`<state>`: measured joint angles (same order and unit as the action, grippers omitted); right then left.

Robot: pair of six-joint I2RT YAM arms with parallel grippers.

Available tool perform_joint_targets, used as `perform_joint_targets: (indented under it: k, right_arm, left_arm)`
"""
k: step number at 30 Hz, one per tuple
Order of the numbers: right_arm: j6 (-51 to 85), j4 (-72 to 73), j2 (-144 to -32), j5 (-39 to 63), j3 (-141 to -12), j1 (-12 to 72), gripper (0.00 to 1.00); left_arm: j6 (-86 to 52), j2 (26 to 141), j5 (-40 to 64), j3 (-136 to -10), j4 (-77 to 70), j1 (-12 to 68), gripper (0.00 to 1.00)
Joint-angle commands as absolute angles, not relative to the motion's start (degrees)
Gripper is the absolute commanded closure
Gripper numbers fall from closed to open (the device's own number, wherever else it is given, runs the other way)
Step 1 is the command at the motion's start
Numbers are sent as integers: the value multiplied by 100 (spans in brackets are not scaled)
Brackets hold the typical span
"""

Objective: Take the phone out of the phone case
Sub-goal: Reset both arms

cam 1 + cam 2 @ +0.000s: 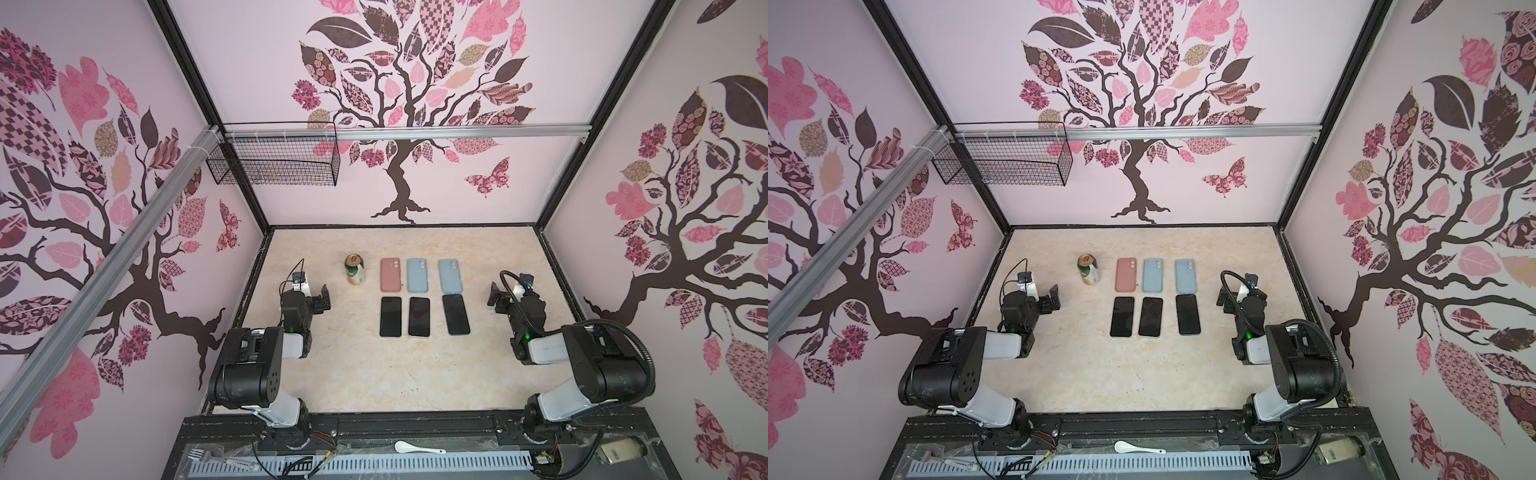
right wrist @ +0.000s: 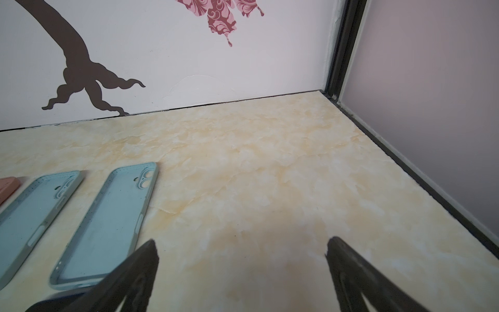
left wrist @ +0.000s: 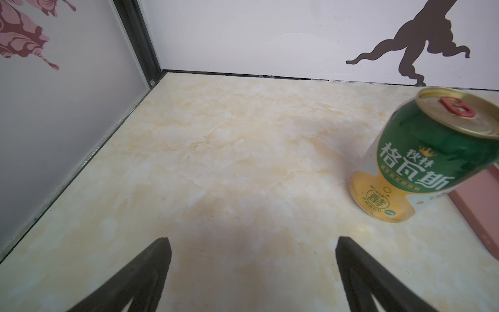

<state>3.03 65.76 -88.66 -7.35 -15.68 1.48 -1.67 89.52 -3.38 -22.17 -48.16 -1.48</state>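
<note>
Three phone cases lie in a row toward the back of the table: pink (image 1: 390,274), light blue (image 1: 417,275) and blue (image 1: 451,276). In the right wrist view the blue case (image 2: 108,224) looks empty, open side up. Three dark phones (image 1: 390,316) (image 1: 419,316) (image 1: 456,314) lie screen-up in front of them, outside the cases. My left gripper (image 1: 322,297) (image 3: 253,243) hovers open left of the row, over bare table. To the right of the row, my right gripper (image 1: 496,297) (image 2: 241,243) is open with nothing between its fingers.
A green and yellow drink can (image 1: 354,270) (image 3: 426,156) stands upright just left of the pink case. A wire basket (image 1: 274,162) hangs on the back rail. A white spoon (image 1: 415,448) and a fork (image 1: 203,455) lie on the front ledge. Walls enclose three sides.
</note>
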Motion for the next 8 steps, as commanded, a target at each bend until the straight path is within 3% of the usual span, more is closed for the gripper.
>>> perform_joint_targets:
  k: [1,8]
  right_arm:
    - [369,6618,-8895,-659,-1601,140,0]
    - [369,6616,-8895,-659,-1600,136,0]
  left_arm:
    - [-189,8934,-330,-2288,-4803,-167,2]
    - [-188,8912,-135,-2250,-4846,-255,2]
